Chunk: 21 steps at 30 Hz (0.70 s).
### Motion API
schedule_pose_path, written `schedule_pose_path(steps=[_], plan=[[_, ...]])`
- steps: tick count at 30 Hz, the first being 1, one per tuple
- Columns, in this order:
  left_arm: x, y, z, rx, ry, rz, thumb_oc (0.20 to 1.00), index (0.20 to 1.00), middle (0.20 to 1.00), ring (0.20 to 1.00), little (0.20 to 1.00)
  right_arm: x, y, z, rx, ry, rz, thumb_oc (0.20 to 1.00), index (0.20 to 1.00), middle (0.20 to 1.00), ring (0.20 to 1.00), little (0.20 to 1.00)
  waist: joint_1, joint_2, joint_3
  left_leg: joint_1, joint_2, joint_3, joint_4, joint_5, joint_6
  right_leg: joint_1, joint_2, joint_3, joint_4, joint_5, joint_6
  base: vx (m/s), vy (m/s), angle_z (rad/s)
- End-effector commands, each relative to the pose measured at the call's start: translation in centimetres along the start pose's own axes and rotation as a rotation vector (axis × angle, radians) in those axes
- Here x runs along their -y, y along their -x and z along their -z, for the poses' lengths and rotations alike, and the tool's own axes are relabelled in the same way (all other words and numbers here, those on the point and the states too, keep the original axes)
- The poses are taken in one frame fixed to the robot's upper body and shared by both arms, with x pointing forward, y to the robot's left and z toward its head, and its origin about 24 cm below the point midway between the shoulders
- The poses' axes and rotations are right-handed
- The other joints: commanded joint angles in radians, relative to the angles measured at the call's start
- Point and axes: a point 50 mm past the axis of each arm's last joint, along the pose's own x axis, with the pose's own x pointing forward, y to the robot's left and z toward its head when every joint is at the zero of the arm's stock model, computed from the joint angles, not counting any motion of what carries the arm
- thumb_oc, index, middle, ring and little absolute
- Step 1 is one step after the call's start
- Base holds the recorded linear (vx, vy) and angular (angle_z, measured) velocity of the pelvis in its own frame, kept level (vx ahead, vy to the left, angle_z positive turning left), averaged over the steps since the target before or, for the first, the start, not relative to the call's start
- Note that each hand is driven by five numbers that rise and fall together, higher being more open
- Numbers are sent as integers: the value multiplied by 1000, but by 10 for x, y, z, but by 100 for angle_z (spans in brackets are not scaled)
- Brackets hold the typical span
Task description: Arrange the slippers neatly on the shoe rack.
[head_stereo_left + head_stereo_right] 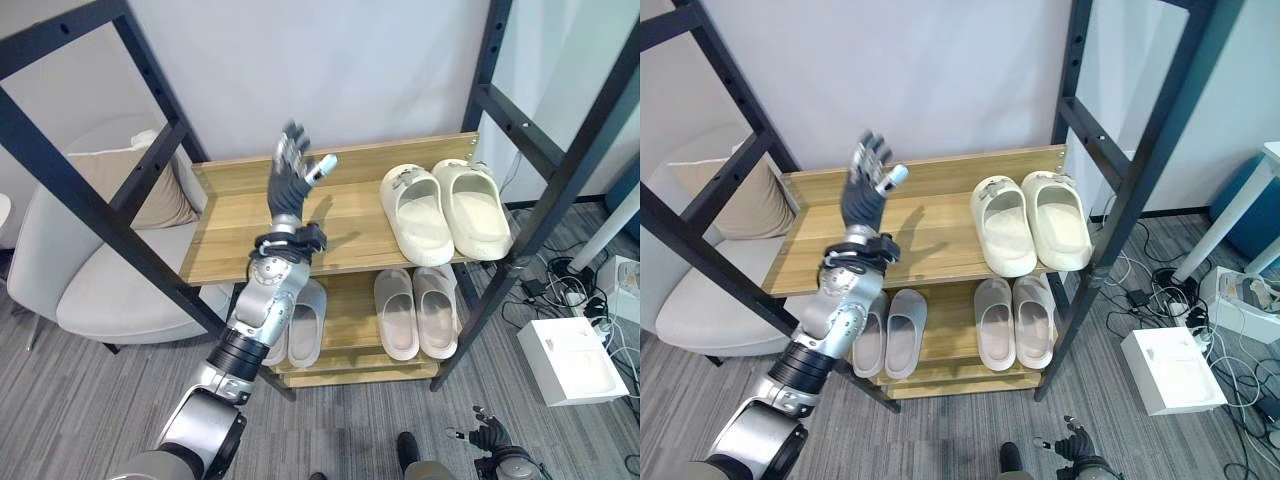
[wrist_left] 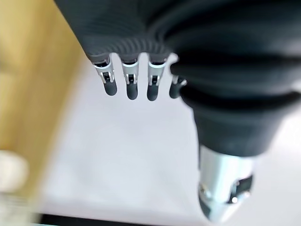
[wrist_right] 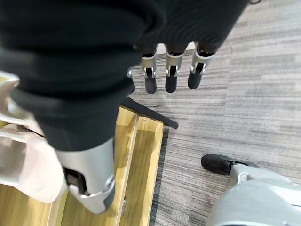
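Left eye view, cushioned chair (image 1: 110, 270) beside shoe rack (image 1: 240, 225), white box (image 1: 572, 360) right

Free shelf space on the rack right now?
Top shelf: bare wood left of the cream slippers, under the raised left hand. Lower shelf is crowded: grey pair and beige pair, only a narrow gap between.

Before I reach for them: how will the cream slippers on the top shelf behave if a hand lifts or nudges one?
The cream slippers look thick and moulded, so probably foam-like: light and holding shape rather than flopping. Flat soles on the wooden top shelf suggest sliding, not rolling. They sit touching, so nudging one likely shifts its partner.
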Motion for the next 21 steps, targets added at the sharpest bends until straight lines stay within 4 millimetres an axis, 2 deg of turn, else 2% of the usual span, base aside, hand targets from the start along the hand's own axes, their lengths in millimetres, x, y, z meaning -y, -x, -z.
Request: schedule_pose_path(steps=[1, 3, 5, 7, 9, 10, 11, 12, 14, 16, 17, 18, 20, 21], plan=[[29, -7, -32, 172, 103, 219, 1000, 1000, 1000, 1000, 1000, -10, -4, -4, 1, -62, -13, 1000, 1000, 1000, 1000, 1000, 19, -59, -47, -6, 11, -26, -6, -23, -41, 94, -24, -15, 1, -145, 59, -3, 7, 5], [48, 2, -48, 217, 144, 375, 1000, 1000, 1000, 1000, 1000, -15, -4, -6, -4, -71, -29, 1000, 1000, 1000, 1000, 1000, 31, -63, -50, -9, 12, -29, -6, -26, -41, 92, -24, -19, 1, -144, 60, -7, 7, 4], [53, 7, -51, 218, 176, 423, 1000, 1000, 1000, 1000, 1000, -16, -5, -8, -1, -75, -33, 1000, 1000, 1000, 1000, 1000, 35, -65, -50, -9, 11, -30, -6, -26, -39, 92, -23, -18, 1, -145, 60, 0, 0, 0], [72, 26, -57, 187, 268, 617, 1000, 1000, 1000, 1000, 1000, -21, -7, -15, 11, -72, -48, 1000, 1000, 1000, 1000, 1000, 51, -70, -53, -9, 12, -33, -6, -29, -36, 91, -23, -19, 1, -145, 61, 0, 0, 0], [90, 45, -47, 68, 319, 795, 1000, 1000, 1000, 1000, 1000, -24, -9, -23, 36, -62, -56, 1000, 1000, 1000, 1000, 1000, 59, -71, -51, -9, 11, -35, -6, -30, -34, 92, -22, -19, 1, -145, 61, -4, 2, 2], [90, 45, -47, 67, 318, 796, 1000, 1000, 1000, 1000, 1000, -24, -9, -23, 35, -62, -56, 1000, 1000, 1000, 1000, 1000, 60, -72, -51, -9, 11, -35, -6, -31, -34, 92, -22, -18, 1, -145, 61, -7, 13, 7], [100, 62, -45, 0, 325, 945, 1000, 1000, 1000, 1000, 1000, -28, -10, -31, 57, -43, -72, 1000, 1000, 1000, 1000, 1000, 68, -69, -51, -8, 10, -36, -6, -32, -30, 93, -22, -19, 1, -146, 62, -2, 18, 8], [102, 72, -37, -68, 301, 1008, 1000, 1000, 1000, 1000, 1000, -29, -11, -34, 68, -33, -73, 1000, 1000, 1000, 1000, 1000, 71, -67, -51, -7, 9, -35, -6, -33, -28, 93, -21, -19, 1, -147, 62, -2, 18, 9], [102, 79, -29, -119, 254, 1054, 1000, 1000, 1000, 1000, 1000, -28, -12, -38, 83, -22, -68, 1000, 1000, 1000, 1000, 1000, 75, -67, -50, -6, 8, -33, -6, -34, -26, 94, -21, -18, 1, -148, 63, 0, 7, 2], [93, 92, -7, -216, 66, 1136, 1000, 1000, 1000, 1000, 1000, -33, -12, -43, 102, -1, -81, 1000, 1000, 1000, 1000, 1000, 80, -62, -50, -9, 7, -33, -6, -26, -23, 89, -20, -17, 1, -141, 63, -16, 11, 0], [93, 92, -7, -216, 66, 1137, 1000, 1000, 1000, 1000, 1000, -33, -12, -43, 102, -2, -82, 1000, 1000, 1000, 1000, 1000, 80, -62, -50, -10, 7, -33, -6, -26, -23, 89, -20, -17, 1, -141, 63, 0, 0, 0], [90, 99, 4, -252, -138, 1272, 1000, 1000, 1000, 1000, 1000, -32, -13, -49, 128, 23, -90, 1000, 1000, 1000, 1000, 1000, 78, -55, -52, -7, 8, -32, -6, -25, -22, 91, -20, -18, 1, -141, 65, 0, 0, 0], [69, 113, 39, -431, -253, 1271, 1000, 1000, 1000, 1000, 1000, -39, -12, -54, 149, 52, -112, 1000, 1000, 1000, 1000, 1000, 76, -51, -50, -4, 7, -31, -6, -25, -20, 92, -20, -18, 2, -142, 66, -2, 9, 2], [59, 112, 46, -434, -378, 1277, 1000, 1000, 1000, 1000, 1000, -41, -12, -54, 157, 53, -121, 1000, 1000, 1000, 1000, 1000, 75, -50, -49, -3, 7, -31, -6, -25, -19, 92, -20, -17, 3, -142, 66, -3, 20, 4]])
